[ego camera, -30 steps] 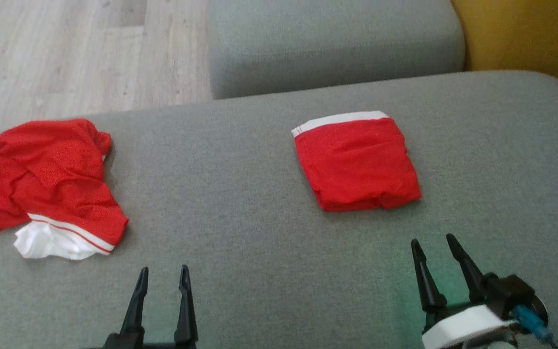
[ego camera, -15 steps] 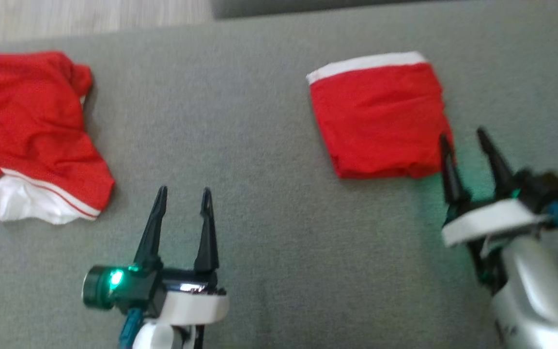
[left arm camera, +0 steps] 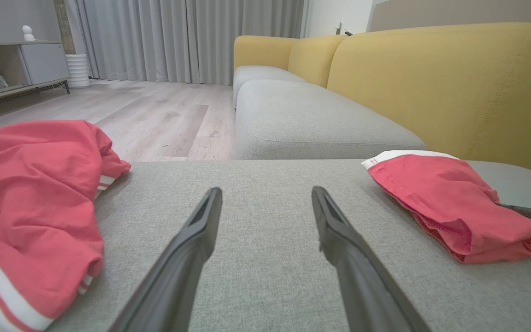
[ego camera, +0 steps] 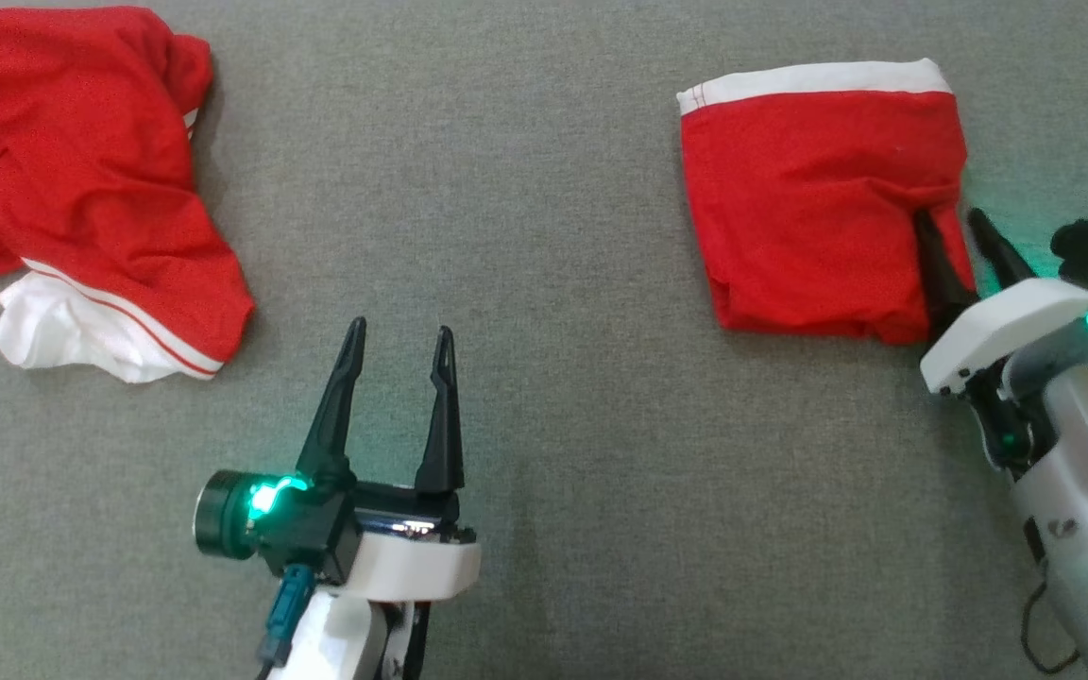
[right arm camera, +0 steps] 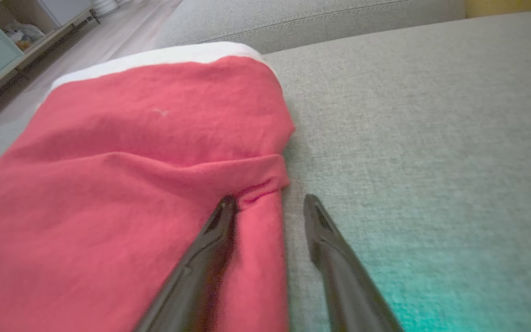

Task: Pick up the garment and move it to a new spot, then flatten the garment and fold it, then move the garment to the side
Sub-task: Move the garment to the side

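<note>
A folded red garment [ego camera: 808,198] with a white waistband lies flat on the grey sofa cushion [ego camera: 553,189], at the upper right of the head view. My right gripper [ego camera: 948,215] is open at its right edge: the left finger rests on the red cloth, the right finger stands over bare cushion. In the right wrist view the folded garment [right arm camera: 132,152] spreads left of the right gripper [right arm camera: 270,199]. My left gripper [ego camera: 400,329] hangs open over bare cushion, holding nothing. A crumpled red and white garment [ego camera: 72,170] lies far left.
In the left wrist view, the yellow backrest [left arm camera: 431,83] rises behind the folded garment [left arm camera: 445,203]. A second grey seat cushion [left arm camera: 302,120] and wooden floor [left arm camera: 155,115] lie beyond the cushion's far edge. Bare cushion stretches between the two garments.
The head camera has tilted down and closer. My right gripper has advanced to the folded garment's right edge, one finger now on the cloth. My left gripper has come forward, still open.
</note>
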Motion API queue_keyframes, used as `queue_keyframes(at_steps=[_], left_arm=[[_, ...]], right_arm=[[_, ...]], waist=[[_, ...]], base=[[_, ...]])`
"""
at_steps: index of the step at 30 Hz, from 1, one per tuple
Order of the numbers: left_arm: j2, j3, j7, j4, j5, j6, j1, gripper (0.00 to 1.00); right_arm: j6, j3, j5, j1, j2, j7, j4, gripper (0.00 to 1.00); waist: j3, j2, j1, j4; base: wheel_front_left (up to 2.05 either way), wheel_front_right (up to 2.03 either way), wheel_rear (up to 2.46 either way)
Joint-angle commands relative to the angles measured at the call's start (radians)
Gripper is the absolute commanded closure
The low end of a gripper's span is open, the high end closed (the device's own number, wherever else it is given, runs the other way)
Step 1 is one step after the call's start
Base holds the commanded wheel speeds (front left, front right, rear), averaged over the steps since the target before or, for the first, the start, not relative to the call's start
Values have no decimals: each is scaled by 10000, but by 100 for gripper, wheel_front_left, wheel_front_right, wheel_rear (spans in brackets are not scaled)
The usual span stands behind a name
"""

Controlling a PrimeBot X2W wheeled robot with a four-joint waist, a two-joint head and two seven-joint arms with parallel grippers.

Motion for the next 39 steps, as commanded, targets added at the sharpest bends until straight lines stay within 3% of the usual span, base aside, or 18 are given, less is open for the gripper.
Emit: queue_keyframes(at_steps=[1, 6, 12, 16, 17, 22, 26, 27, 29, 35, 36, 39], left_arm=[[8, 228, -51, -275, -81, 95, -285, 0], [8, 348, -51, -336, -118, 186, -334, 0], [8, 412, -51, -380, 52, 45, -705, 0], [8, 411, -51, -378, 247, -94, -1172, 0], [8, 411, -51, -378, 247, -94, -1172, 0], [8, 381, -51, -347, 451, -266, -1844, 0], [8, 339, -51, -342, 470, -297, -2246, 0], [8, 313, -51, -321, 462, -306, -2318, 0], [8, 273, -51, -251, 433, -312, -2418, 0], [8, 353, -51, -31, 341, -291, -2144, 0], [8, 481, -51, 48, 315, -237, -1866, 0], [8, 760, -51, 180, 186, -199, -1372, 0]], right_arm=[[-9, 320, 195, -154, -145, 112, -147, 100], [-9, 817, 890, -442, -620, -95, -313, 100], [-9, 1040, 742, -954, -2313, -34, -238, 100], [-9, 707, 619, -1250, -3710, -84, -96, 100], [-9, 707, 619, -1250, -3710, -84, -96, 100], [-9, -62, 152, -1593, -5215, -392, 70, 100], [-9, -582, -186, -1729, -5563, -521, -103, 100], [-9, -782, -392, -1768, -5637, -648, -107, 85], [-9, -1171, -913, -1825, -5644, -828, -53, 0], [-9, -2072, -2302, -1641, -4326, -1408, -210, 0], [-9, -2195, -2626, -1367, -3619, -1558, -340, 0], [-9, -2051, -2845, -753, -2509, -1760, -611, 0]], waist=[[35, 0, -1, -2], [243, 0, -1, -389], [946, 0, -1, -1059], [1671, 0, -1, -1360], [1671, 0, -1, -1360], [2582, 0, -1, -1544], [3020, 0, -1, -1661], [3057, 0, -1, -1666], [3028, 0, -1, -1673], [2110, 0, -1, -1625], [1578, 0, -1, -1591], [738, 0, -1, -1500]], base=[[0, 0, 0], [0, 0, 0], [0, 0, 0], [0, 0, 0], [0, 0, 0], [0, 0, 0], [0, 0, 0], [0, 0, 0], [0, 0, 0], [0, 0, 0], [0, 0, 0], [0, 0, 0]])
